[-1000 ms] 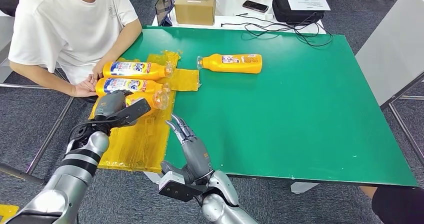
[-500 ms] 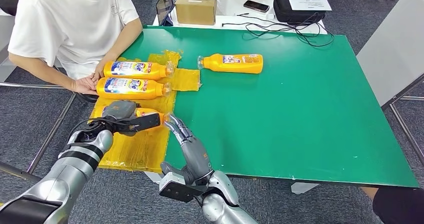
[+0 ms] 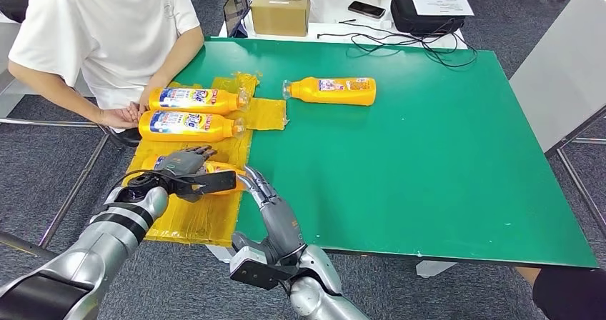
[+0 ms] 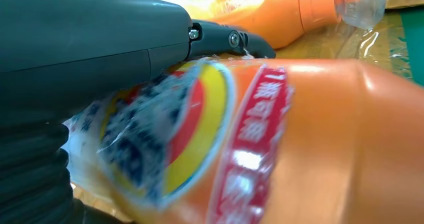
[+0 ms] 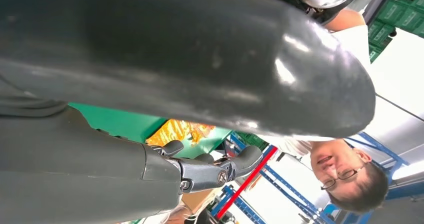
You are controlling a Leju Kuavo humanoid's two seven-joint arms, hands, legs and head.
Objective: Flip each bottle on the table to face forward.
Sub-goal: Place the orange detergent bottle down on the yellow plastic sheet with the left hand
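Green and broad, the worktop (image 3: 429, 163) carries a yellow plastic sheet (image 3: 207, 206) along its left edge, where two orange bottles (image 3: 187, 126) lie side by side with their labels up near a seated person's hand (image 3: 118, 116), while a fourth bottle (image 3: 332, 90) lies apart toward the middle on bare green. On the near part of the sheet the left hand (image 3: 187, 168) is letting go of a third orange bottle (image 4: 300, 144) lying on its side, its fingers (image 4: 230, 40) open over the labelled body. Just beside that bottle's cap end, the right hand (image 3: 268, 198) hangs over the worktop's near edge with its fingers straight, slightly apart and holding nothing.
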